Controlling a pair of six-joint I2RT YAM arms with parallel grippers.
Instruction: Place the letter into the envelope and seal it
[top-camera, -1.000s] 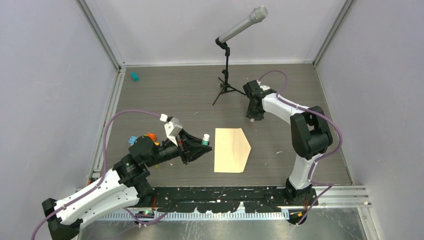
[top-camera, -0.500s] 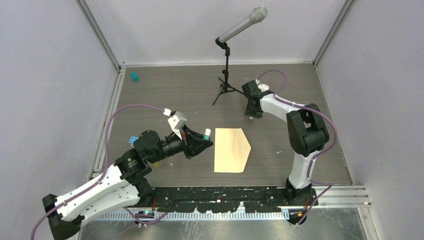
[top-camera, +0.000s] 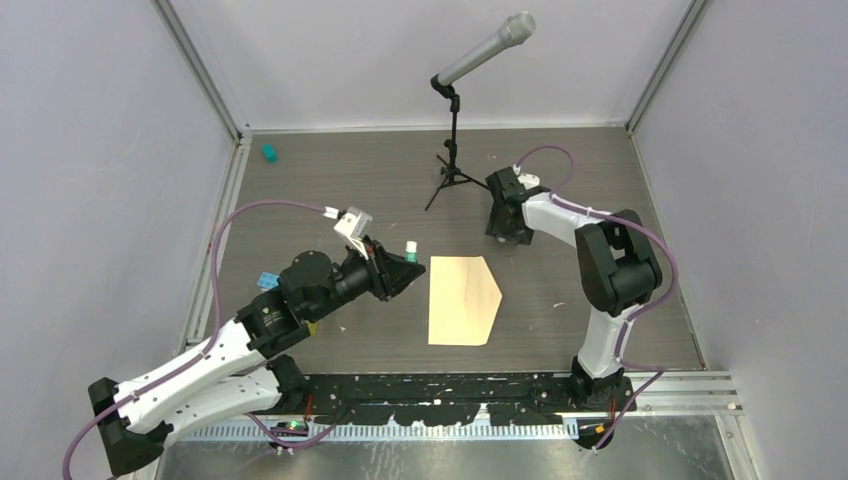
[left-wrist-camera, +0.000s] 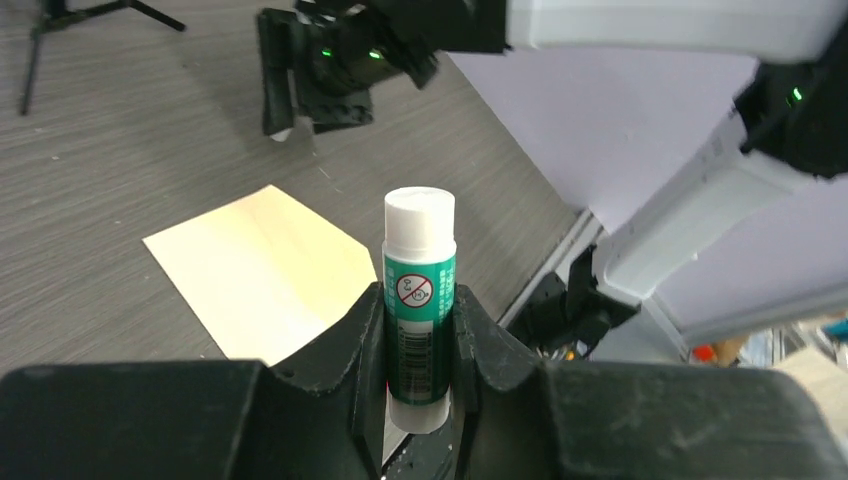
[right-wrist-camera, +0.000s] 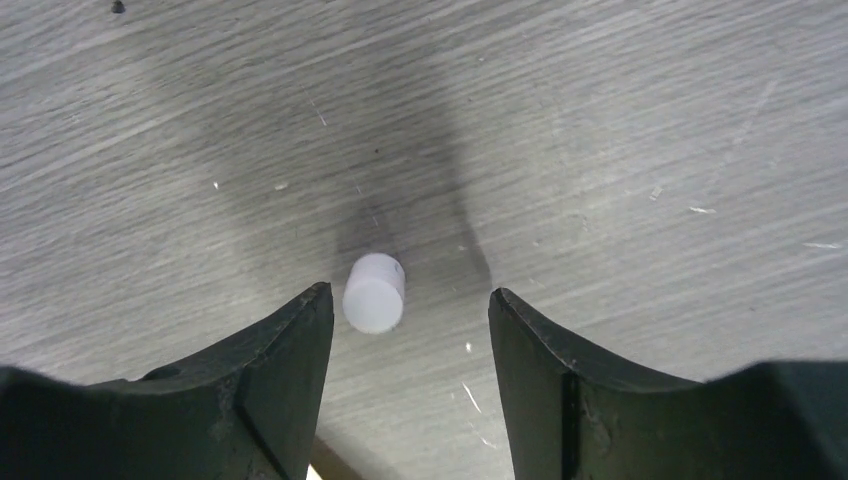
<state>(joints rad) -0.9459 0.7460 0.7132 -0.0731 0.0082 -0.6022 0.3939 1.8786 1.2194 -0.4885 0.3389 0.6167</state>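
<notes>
**Glue stick gripped, envelope flap open**

The long tan paper envelope (top-camera: 455, 300) lay flat on the grey wood-grain counter (top-camera: 330, 180) between the two arms, its pointed flap open toward the right arm. We saw no separate pale cream-yellow paper sheet anywhere. The letter may have sat inside the envelope, but from above we could not tell.

We judged the envelope light, thin and limp. It would likely slide on the smooth counter under a sideways push, and crease if pinched hard. The free tip of the flap looked the best place to take hold, with the body pinned flat near the fold while the flap was pressed down.

The left jaws stood only narrowly apart, clamped on the lower half of a green-and-white plastic glue stick (left-wrist-camera: 420, 290). Its white end stood clear above them, just beside the envelope's far left corner.

The right jaws stood well apart and held nothing, their tips low over the counter beyond the envelope's far right corner. A small white cap-like cylinder (right-wrist-camera: 373, 292) lay on the counter between them, touching neither.
</notes>
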